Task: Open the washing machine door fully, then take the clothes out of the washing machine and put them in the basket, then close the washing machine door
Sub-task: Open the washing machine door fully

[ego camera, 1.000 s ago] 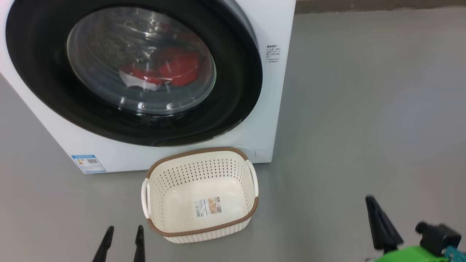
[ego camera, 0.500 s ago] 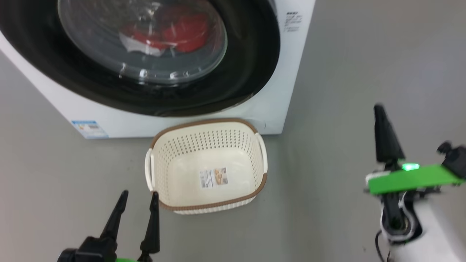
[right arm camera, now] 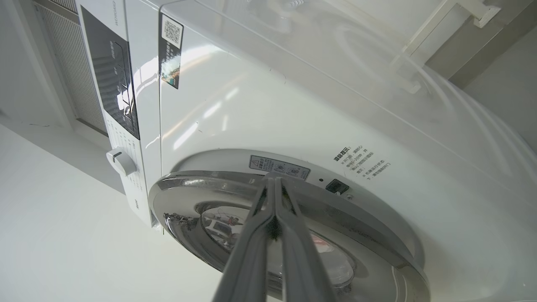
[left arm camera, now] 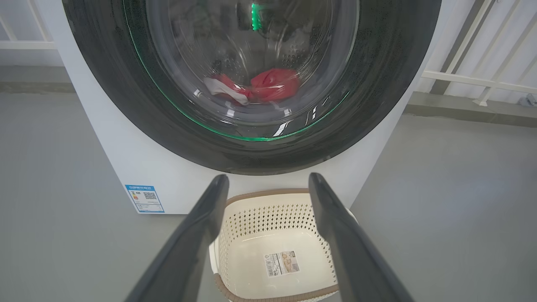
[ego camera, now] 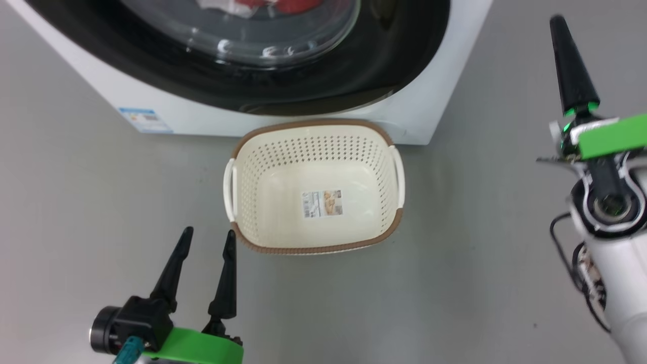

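A: Where are the clothes (left arm camera: 268,86) to be found?
B: They are seen through the glass of the door (left arm camera: 251,157), lying red and white at the bottom of the drum. Nothing has been taken out yet.

A: Is the door shut?
B: It is laid over the hole of the washer (ego camera: 414,119). Whether it is latched or open a crack cannot be told. So the first step, opening it wide, is judged not yet done.

A: Why is the basket (ego camera: 313,249) put there?
B: It is set on the floor (ego camera: 505,242) just in front of the washer, under the door. It is empty but for a label (ego camera: 322,203). Placed so close, it can be reached with a short move, and it is low, so the door can likely be swung over it.

A: How is the right gripper (ego camera: 558,25) held?
B: It is raised at the far right, beside the washer's corner. Its jaws are pressed together with nothing in them. In the right wrist view they are pointed at the door's shiny edge. A thin tip is probably wanted so that it can be hooked behind that edge.

A: And the left gripper (ego camera: 210,232)?
B: It is held low, near and left of the basket. Its jaws are apart and nothing is gripped. It is likely held ready for the clothes.
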